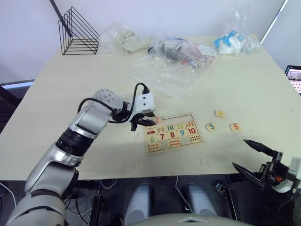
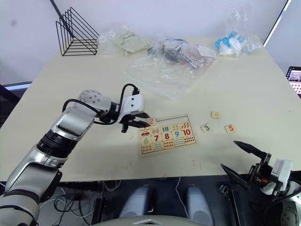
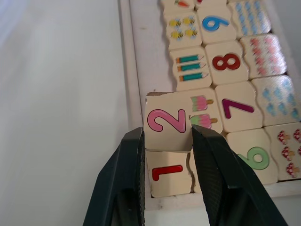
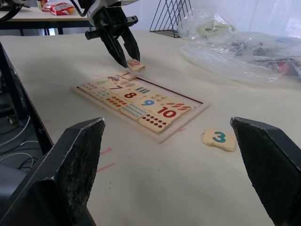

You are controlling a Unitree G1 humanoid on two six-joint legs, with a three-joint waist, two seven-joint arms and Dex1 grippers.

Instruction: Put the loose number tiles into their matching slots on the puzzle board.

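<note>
The left gripper (image 3: 167, 141) hangs over the far-left corner of the puzzle board (image 1: 173, 133), its jaws closed on the 2 tile (image 3: 165, 121), which sits tilted above the board's slot row, just past the 1 tile (image 3: 168, 172) already seated in the end slot. The board lies flat near the bench's (image 1: 70, 94) front edge. To its right, well apart from it, three loose tiles rest on the pale bench top: the 3 tile (image 1: 210, 126), the 5 tile (image 1: 235, 126) and, a little farther back, the 4 tile (image 1: 219, 113). The right gripper (image 1: 245, 153) hovers off the bench's front right corner with its jaws spread wide and nothing between them. Behind the board, a flat clear plastic bag (image 1: 164, 73) sprawls across the middle of the bench, with more filled plastic bags (image 1: 181, 49) along the far edge and a black wire rack (image 1: 77, 30) at the far left corner. A light wall rises behind the bench.
</note>
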